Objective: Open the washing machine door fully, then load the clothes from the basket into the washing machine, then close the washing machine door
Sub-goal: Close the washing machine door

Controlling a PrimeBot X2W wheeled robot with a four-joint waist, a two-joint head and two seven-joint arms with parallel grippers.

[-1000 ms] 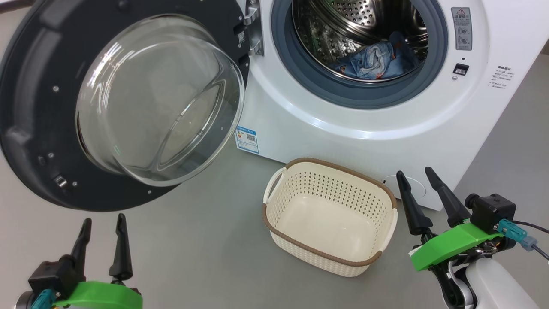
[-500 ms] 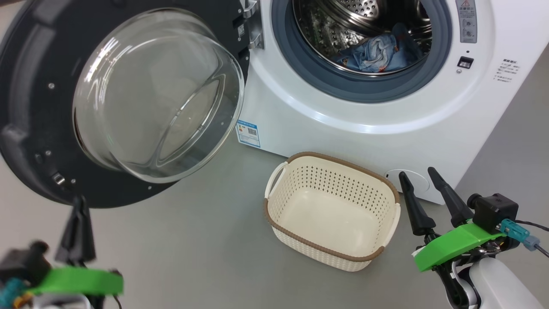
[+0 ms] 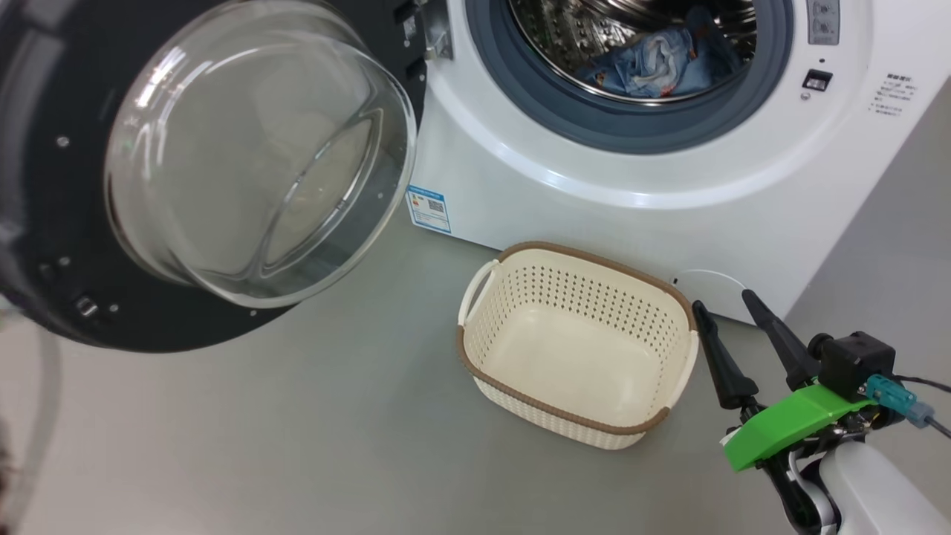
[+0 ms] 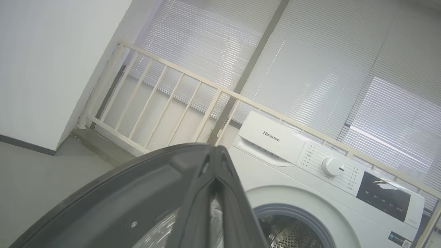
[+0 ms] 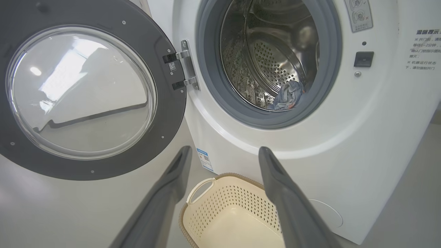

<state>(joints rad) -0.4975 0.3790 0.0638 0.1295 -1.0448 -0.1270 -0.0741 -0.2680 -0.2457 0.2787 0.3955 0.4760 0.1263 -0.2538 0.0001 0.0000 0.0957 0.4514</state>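
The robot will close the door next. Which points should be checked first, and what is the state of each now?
1. Basket empty: ok.
2. Clothes inside the washing machine, behind the gasket: ok.
3. Washing machine door wide open, opening unblocked: ok.
4. Left gripper shut, fingers together by the door's rim: ok.
5. Left gripper touching the door: cannot tell.
6. Right gripper open, holding nothing: ok.

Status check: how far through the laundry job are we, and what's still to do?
Done: the door stands wide open, the basket is empty and the clothes lie inside the washing machine. In hand: the left gripper, shut, is up at the door's rim, seemingly to push it; contact is unclear. The right gripper hangs open beside the basket. Left: closing the door.
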